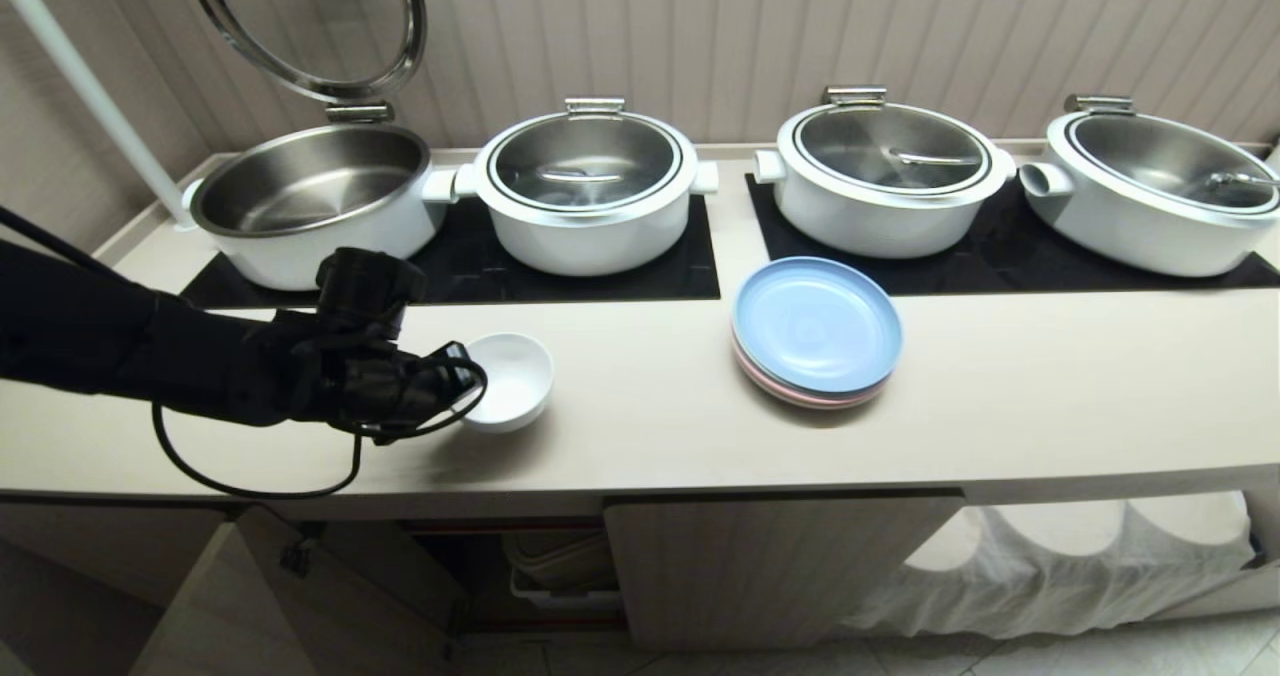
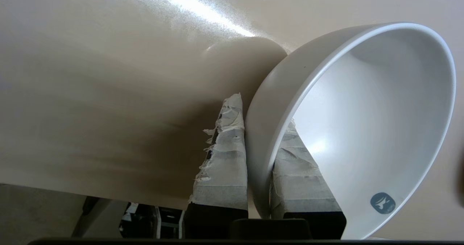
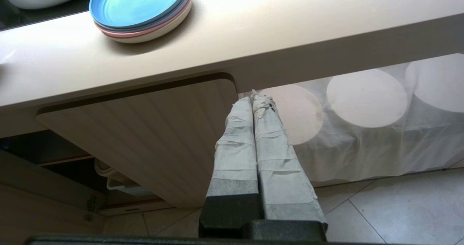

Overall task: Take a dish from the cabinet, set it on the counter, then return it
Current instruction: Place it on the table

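Beige counter (image 1: pixel 640 426), four pots, one dish (image 1: pixel 510 381) pinched by left fingers (image 2: pixel 221 158)

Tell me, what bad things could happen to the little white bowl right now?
The left gripper pinches only the bowl's thin rim, one finger inside and one outside, so the bowl might slip or tip. The bowl hangs tilted over the counter, so letting go now could make it drop and wobble. Swinging wide might bump the stacked plates.
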### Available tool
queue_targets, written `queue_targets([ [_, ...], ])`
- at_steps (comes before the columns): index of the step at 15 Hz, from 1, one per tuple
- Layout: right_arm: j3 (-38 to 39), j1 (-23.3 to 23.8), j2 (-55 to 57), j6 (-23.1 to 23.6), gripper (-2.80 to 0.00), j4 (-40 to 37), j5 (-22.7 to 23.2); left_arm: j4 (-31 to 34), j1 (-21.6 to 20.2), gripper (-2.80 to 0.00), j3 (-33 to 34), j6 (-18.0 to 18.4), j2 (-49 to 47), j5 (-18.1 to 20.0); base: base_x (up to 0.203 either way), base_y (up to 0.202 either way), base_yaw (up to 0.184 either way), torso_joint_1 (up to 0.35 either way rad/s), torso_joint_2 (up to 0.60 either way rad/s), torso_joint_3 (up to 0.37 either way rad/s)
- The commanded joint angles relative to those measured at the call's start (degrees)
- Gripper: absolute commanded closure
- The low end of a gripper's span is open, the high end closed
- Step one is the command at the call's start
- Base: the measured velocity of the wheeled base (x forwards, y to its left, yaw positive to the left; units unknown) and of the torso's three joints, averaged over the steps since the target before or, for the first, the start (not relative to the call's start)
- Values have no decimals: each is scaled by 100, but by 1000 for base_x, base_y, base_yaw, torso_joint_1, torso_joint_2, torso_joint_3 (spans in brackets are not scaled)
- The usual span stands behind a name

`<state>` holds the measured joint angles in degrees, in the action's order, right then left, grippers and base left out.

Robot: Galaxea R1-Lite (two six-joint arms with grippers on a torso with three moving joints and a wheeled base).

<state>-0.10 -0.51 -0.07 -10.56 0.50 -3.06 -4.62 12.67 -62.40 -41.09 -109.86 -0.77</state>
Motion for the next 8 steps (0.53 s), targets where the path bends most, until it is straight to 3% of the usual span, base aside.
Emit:
queue_targets([
  [1,1,-2,7,-8,0,3,-2,122,-9,0,-311,-143,-178,14,0,0,0,0,0,0],
  [8,1,-2,7,-8,0,3,-2,355,20,0,-580,-310,-497,25,0,0,0,0,0,0],
])
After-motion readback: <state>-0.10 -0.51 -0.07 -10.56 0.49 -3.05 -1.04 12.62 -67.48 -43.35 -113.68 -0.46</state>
